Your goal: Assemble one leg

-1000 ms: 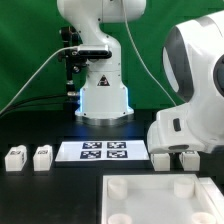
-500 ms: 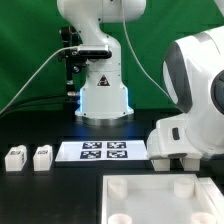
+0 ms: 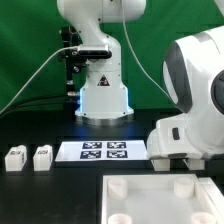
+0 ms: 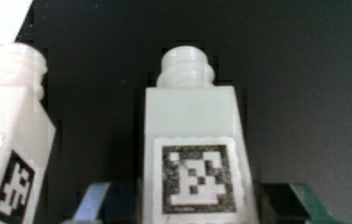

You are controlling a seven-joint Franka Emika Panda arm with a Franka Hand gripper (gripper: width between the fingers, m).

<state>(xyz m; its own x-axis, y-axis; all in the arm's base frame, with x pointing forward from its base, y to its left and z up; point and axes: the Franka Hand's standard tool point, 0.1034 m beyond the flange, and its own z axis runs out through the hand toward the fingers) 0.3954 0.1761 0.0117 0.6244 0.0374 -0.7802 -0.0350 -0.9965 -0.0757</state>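
The leg (image 4: 192, 110) seems light, stiff and slippery plastic; the gripper (image 4: 191, 204) has closed on it and pinches its flat sides.

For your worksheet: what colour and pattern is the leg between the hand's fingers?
White leg, black-and-white square tag; wrist view.

The black table (image 3: 30, 125) fills the lower half of the exterior view. At lower left a leg (image 3: 15, 157) stands with a second leg (image 3: 41, 156) just beside it. The marker board (image 3: 103, 151) lies flat at centre. A large white panel (image 3: 150, 200) fills the lower right corner.
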